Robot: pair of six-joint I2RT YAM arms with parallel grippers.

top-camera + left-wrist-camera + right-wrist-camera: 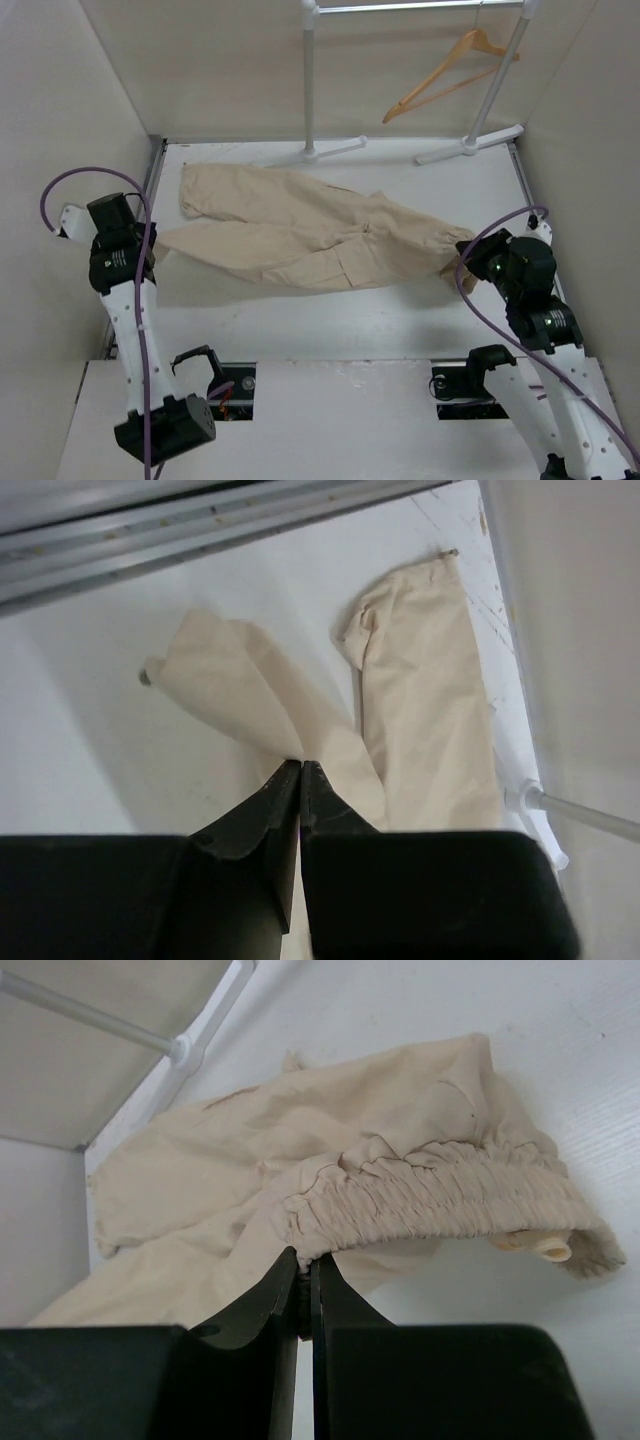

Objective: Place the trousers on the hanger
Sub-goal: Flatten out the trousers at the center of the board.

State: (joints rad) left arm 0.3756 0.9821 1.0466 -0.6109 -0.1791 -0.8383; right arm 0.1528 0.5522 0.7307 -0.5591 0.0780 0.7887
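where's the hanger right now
In the top external view the hanger hangs from the white rack rail at the back right, up behind the right end of the trousers held up by the two grippers.

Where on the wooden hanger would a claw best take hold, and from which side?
On the hanger, probably the lower bar near its left end, coming from the front: it hangs tilted from the rack rail, with that end lowest and unobstructed.
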